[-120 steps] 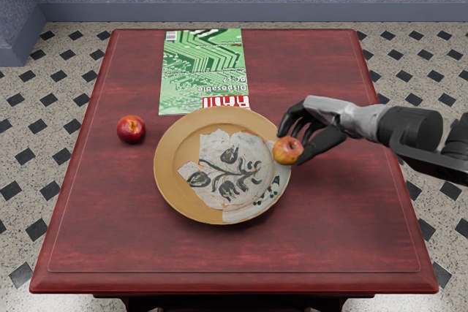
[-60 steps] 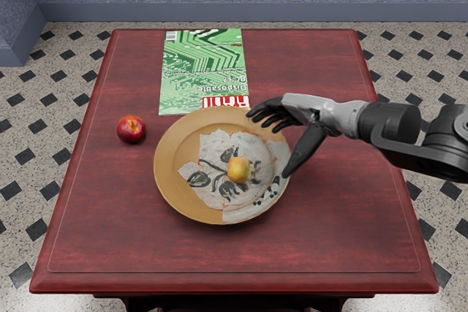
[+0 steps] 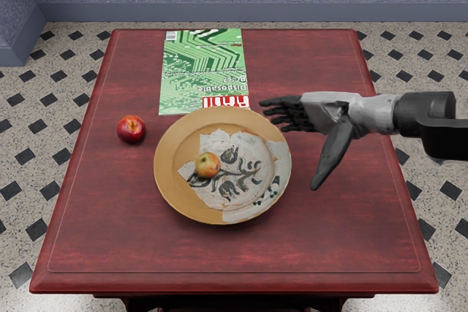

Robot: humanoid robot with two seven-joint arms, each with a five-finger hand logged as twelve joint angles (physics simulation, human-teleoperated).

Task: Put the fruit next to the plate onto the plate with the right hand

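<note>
A yellow-red fruit (image 3: 208, 164) lies inside the tan plate (image 3: 172, 188), left of its middle, on the leaf pattern. My right hand (image 3: 303, 133) hovers over the table just past the plate's right rim, fingers (image 3: 281, 113) spread and the thumb pointing down; it holds nothing. A red apple (image 3: 131, 128) rests on the table to the left of the plate, apart from it. The left arm does not show.
A green magazine (image 3: 202, 68) lies flat at the back of the dark red table (image 3: 344, 231), its near edge touching or slipping under the plate's far rim. Checkered floor surrounds the table.
The hand let go of the yellow-red fruit at the plate's right rim; the fruit rolled left across the plate. The hand opened and drew back to the right.
</note>
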